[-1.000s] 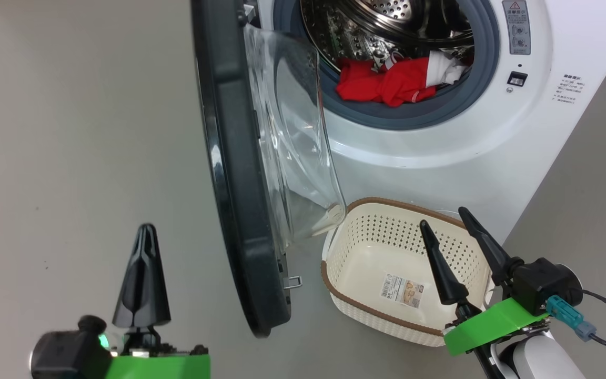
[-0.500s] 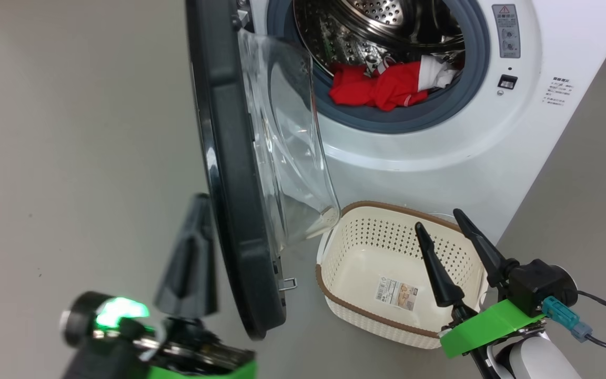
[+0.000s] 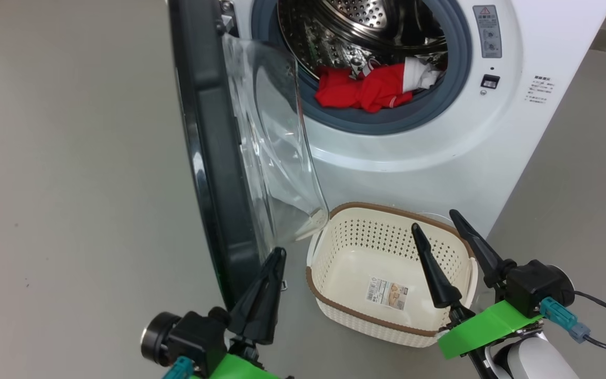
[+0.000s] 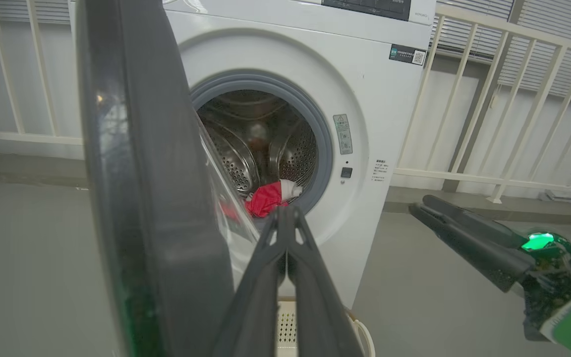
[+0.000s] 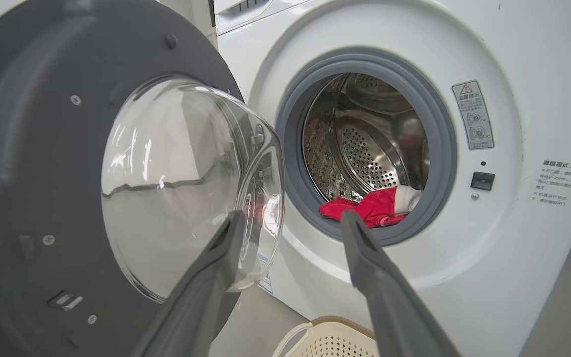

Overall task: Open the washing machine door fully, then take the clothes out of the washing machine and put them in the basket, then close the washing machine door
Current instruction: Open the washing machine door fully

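In the head view, the washing machine door (image 3: 213, 158) is seen swung open and edge-on, its clear glass bowl (image 3: 276, 152) bulging toward the washing machine (image 3: 429, 152). The clothes (image 3: 366, 92), red with a white band, are heaped at the front lip of the steel drum (image 3: 366, 26), partly on the grey gasket. The basket (image 3: 334, 308) is set on the grey floor (image 3: 71, 184) against the machine's foot, below the opening; only a sticker is seen inside it. The left gripper (image 3: 280, 252) is pressed closed, its tip at the door's lower edge; contact cannot be told. The right gripper (image 3: 433, 220) is held spread and empty over the basket's right end.

In the left wrist view, the left gripper (image 4: 285, 208) is seen with its fingers together, just right of the door's black rim (image 4: 137, 198). The clothes (image 4: 265, 201) are seen beyond the tip.

In the right wrist view, the right gripper's (image 5: 291, 215) fingers are parted with nothing between them. The clothes (image 5: 374, 208) lie at the opening's bottom edge, and the basket's rim (image 5: 335, 325) is cut by the lower edge.
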Controlling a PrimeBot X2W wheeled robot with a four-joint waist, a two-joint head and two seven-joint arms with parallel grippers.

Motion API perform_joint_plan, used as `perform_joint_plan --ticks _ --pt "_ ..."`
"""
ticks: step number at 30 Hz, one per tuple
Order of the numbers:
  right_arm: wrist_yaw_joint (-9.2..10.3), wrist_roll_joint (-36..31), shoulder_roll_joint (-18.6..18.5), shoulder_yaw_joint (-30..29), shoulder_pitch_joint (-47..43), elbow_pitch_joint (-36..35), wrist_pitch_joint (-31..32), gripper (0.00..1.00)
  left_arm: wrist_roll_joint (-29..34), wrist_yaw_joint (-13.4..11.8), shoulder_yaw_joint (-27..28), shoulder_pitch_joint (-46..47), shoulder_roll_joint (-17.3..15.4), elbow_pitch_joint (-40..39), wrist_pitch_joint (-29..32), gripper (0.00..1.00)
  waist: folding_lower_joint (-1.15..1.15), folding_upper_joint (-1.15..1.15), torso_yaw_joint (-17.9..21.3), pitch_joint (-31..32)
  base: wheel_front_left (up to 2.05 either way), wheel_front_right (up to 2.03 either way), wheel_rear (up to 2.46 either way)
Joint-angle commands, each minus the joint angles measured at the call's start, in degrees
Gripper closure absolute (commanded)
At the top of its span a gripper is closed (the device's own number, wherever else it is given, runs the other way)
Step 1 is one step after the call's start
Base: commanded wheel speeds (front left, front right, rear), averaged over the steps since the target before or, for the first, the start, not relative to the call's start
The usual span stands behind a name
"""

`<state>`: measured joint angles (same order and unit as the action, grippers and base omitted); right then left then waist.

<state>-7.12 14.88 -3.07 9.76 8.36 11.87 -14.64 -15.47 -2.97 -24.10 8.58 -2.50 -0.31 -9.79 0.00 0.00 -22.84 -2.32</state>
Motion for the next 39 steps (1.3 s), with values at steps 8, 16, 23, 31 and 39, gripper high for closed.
perform_joint_plan --ticks 8,16,23,31,39 --pt "-0.36 0.4 0.2 1.3 0.1 -1.5 -0.4 0.0 -1.0 -1.3 1.7 3.9 -0.4 4.8 -0.7 1.0 0.0 0.0 0.7 -0.3 0.0 0.0 0.0" --pt "-0.36 0.3 0.2 0.5 0.1 -1.3 -0.4 0.0 -1.6 -3.4 3.0 3.9 -0.4 5.4 -1.4 1.0 0.0 0.0 0.2 -0.8 0.0 0.0 0.0" --pt "-0.36 2.5 0.2 0.7 0.1 -0.3 -0.4 0.0 -2.2 -4.6 4.4 2.6 -1.1 4.9 -2.1 1.0 0.0 0.0 -1.2 -1.1 0.0 0.0 0.0" --pt "-0.36 2.3 0.2 1.8 0.3 1.1 -0.4 0.0 -2.5 -6.3 6.8 1.9 -2.5 4.6 -2.8 1.0 0.0 0.0 -2.7 -1.3 0.0 0.0 0.0" --pt "-0.36 0.6 0.2 1.5 0.5 0.9 -0.4 0.0 -3.3 -7.9 10.5 1.2 -4.9 5.1 -3.5 1.0 0.0 0.0 -3.5 -1.7 0.0 0.0 0.0"
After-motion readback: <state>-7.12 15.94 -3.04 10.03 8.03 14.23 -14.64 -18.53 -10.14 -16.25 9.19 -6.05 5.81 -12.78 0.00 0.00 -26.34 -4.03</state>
